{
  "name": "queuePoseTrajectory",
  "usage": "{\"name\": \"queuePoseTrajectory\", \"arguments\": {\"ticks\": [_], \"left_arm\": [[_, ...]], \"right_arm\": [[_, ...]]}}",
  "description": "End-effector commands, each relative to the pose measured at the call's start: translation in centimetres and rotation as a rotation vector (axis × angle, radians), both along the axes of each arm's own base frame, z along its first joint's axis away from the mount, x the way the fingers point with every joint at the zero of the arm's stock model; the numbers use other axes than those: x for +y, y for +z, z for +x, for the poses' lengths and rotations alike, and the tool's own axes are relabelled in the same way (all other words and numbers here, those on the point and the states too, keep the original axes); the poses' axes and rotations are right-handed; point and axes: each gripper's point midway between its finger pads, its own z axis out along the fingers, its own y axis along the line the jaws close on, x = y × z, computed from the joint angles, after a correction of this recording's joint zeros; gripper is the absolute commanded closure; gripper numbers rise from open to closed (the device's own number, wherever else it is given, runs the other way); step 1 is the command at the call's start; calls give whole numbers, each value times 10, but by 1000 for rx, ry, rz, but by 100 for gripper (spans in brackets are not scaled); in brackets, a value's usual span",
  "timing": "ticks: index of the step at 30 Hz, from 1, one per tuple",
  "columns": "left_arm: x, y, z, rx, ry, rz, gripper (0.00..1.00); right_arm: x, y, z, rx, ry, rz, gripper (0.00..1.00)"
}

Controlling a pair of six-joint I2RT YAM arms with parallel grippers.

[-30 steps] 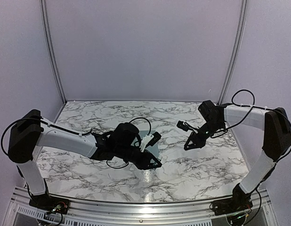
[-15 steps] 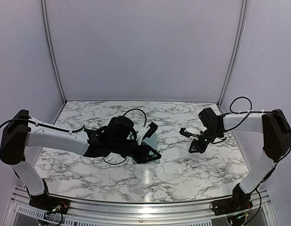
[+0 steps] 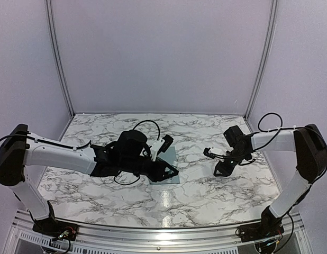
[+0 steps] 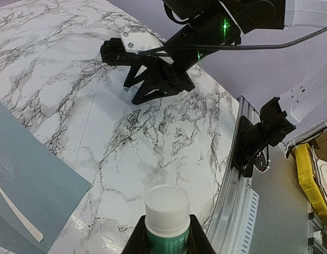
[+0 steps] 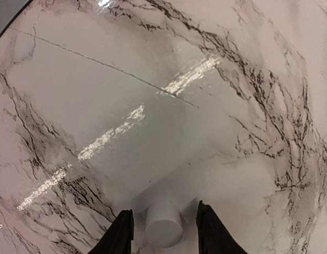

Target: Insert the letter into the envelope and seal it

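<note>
We see a white marble table (image 3: 206, 188) veined in grey-black. On it lies the slate-teal envelope (image 4: 26, 185) with a pale strip. Beside the envelope, black fingers (image 4: 136, 241) flank a green tube (image 4: 167, 218) with a white cap.

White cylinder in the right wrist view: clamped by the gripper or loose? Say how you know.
Loose. The white cylinder sits between the right gripper's open fingers, with a visible gap on each side.

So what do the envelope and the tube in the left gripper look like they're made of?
The envelope: matte grey-blue paper, flat, with a pale strip along one edge. The tube: probably smooth plastic, with a white cap and green body; held in the left gripper.
</note>
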Motion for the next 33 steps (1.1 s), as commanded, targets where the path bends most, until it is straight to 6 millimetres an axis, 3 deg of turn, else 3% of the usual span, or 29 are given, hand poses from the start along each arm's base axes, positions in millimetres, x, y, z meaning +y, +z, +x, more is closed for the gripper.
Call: {"name": "queuePoseTrajectory", "arguments": {"ticks": [1, 3, 6, 11, 16, 20, 23, 27, 33], "left_arm": [[7, 13, 8, -19, 55, -18, 98], [8, 15, 11, -24, 71, -19, 97], [8, 21, 19, -45, 109, -26, 97], [6, 40, 41, -101, 202, -46, 97], [2, 78, 66, -195, 312, -122, 97], [4, 114, 83, -270, 396, -203, 96], [11, 142, 90, -308, 456, -307, 95], [29, 171, 92, -346, 540, -469, 97], [41, 194, 91, -413, 561, -563, 97]], "right_arm": [[2, 16, 9, -65, -11, 17, 60], [6, 24, 9, -65, -11, 42, 59], [16, 53, 8, -71, 6, 105, 58], [39, 130, 13, -148, 35, 265, 56], [70, 210, 19, -252, 100, 496, 56], [90, 253, 25, -261, 157, 623, 56], [109, 272, 26, -188, 172, 700, 56], [143, 275, 13, -126, 236, 697, 54], [185, 282, -17, -81, 353, 734, 51]]}}
